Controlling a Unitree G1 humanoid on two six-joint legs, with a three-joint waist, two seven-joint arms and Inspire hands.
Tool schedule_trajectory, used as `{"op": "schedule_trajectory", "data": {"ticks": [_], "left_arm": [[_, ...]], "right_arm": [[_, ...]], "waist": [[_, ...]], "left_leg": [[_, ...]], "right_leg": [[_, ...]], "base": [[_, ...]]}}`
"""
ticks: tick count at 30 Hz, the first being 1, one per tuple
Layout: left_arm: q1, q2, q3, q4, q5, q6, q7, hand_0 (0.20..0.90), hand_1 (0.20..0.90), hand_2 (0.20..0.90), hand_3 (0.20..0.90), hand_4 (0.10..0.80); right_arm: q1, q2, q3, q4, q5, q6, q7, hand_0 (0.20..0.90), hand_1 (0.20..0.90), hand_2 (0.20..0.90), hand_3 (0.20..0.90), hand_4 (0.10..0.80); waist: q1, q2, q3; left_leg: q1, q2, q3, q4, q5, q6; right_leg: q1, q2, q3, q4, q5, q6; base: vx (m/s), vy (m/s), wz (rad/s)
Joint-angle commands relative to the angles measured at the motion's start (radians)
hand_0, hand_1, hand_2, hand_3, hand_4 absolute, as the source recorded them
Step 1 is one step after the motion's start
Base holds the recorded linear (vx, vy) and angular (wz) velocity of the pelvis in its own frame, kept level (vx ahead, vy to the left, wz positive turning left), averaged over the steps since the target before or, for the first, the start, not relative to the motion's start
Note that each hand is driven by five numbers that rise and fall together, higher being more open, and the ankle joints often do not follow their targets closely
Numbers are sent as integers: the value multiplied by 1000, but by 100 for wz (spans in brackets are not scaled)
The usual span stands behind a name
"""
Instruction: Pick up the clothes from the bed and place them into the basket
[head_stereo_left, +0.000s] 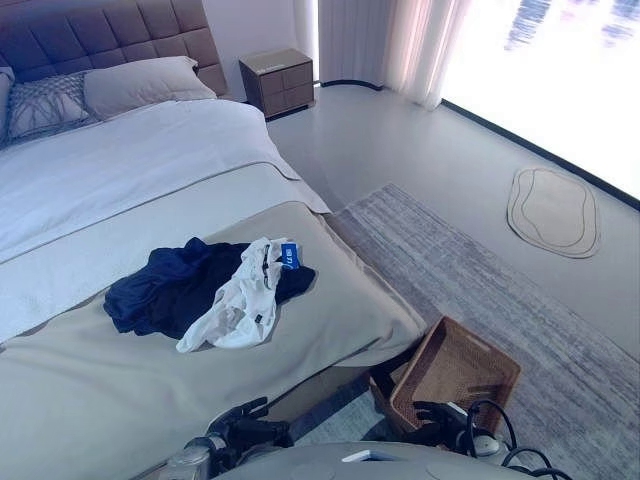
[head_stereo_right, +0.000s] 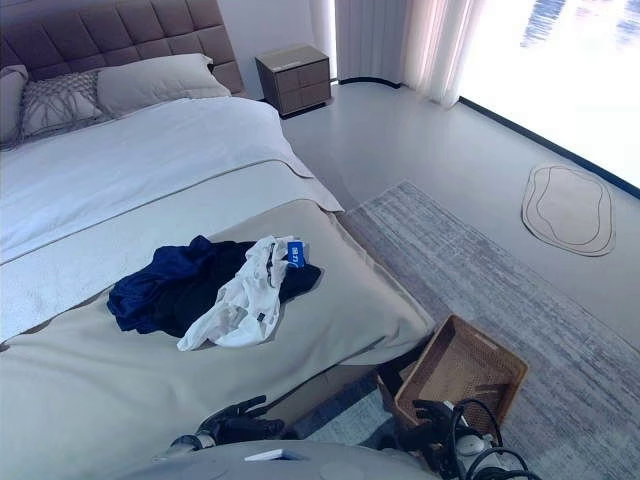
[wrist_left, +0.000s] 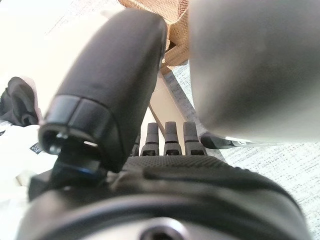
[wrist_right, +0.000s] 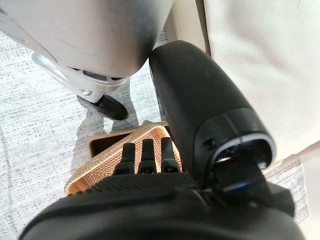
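A dark navy garment (head_stereo_left: 160, 288) and a white garment (head_stereo_left: 237, 306) with a blue tag (head_stereo_left: 288, 254) lie bunched together on the beige cover at the foot of the bed (head_stereo_left: 120, 400). A brown wicker basket (head_stereo_left: 455, 370) stands tilted on the floor by the bed's near corner; it also shows in the right wrist view (wrist_right: 112, 146). My left hand (head_stereo_left: 245, 422) hangs low at the bed's edge, open and empty, with straight fingers (wrist_left: 165, 136). My right hand (head_stereo_left: 438, 413) hangs low beside the basket, open and empty, with straight fingers (wrist_right: 145, 156).
Pillows (head_stereo_left: 140, 85) and a padded headboard are at the far end of the bed. A nightstand (head_stereo_left: 277, 82) stands beside it. A grey rug (head_stereo_left: 520, 290) lies under the basket, an oval mat (head_stereo_left: 553, 210) farther right, and curtains (head_stereo_left: 380, 40) by the window.
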Motion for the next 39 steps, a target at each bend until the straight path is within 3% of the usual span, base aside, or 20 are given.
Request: {"op": "schedule_trajectory", "data": {"ticks": [1,15,21,27,30,34,39], "left_arm": [[-71,11,30,55,8,-35,-5,900,900,900,900,800],[-78,12,6,74,46,-6,64,900,900,900,900,800],[-68,9,16,86,49,3,80,900,900,900,900,800],[-45,8,32,104,53,12,94,900,900,900,900,800],[-33,8,29,101,67,5,98,900,900,900,900,800],[-25,20,1,76,63,-8,100,900,900,900,900,800],[-20,24,-33,42,52,-14,94,900,900,900,900,800]], "right_arm": [[-32,22,34,33,-30,-11,5,900,900,900,900,800],[-35,33,44,35,12,23,-12,900,900,900,900,800],[-31,45,-30,48,234,55,-34,900,900,900,900,800],[-22,52,-166,57,472,4,-108,900,900,900,900,800],[-51,39,-168,-3,408,-48,-128,900,900,900,900,800],[-127,6,-84,-172,348,-13,-120,900,900,900,900,800],[-207,-59,30,-307,135,-80,-115,900,900,900,900,800]], "waist": [[-10,-31,16],[-9,-32,26],[-2,-31,26],[-2,-20,18],[11,-21,19],[43,-34,27],[92,-46,43]], "left_leg": [[42,-72,39,19,-131,60],[43,-74,19,37,-141,71],[52,-79,2,39,-147,76],[70,-82,-7,21,-146,77],[74,-83,-12,22,-148,73],[59,-87,-28,39,-154,75],[29,-97,-61,61,-156,80]], "right_leg": [[10,18,26,45,-46,-10],[8,19,31,88,-75,-19],[16,17,27,100,-87,-22],[30,15,20,101,-92,-20],[38,9,9,100,-93,-17],[36,0,-9,104,-95,-21],[30,-14,-38,109,-96,-23]], "base": [[0,0,0],[0,0,0],[32,8,3],[54,27,1],[61,25,3],[32,28,14],[24,59,19]]}}
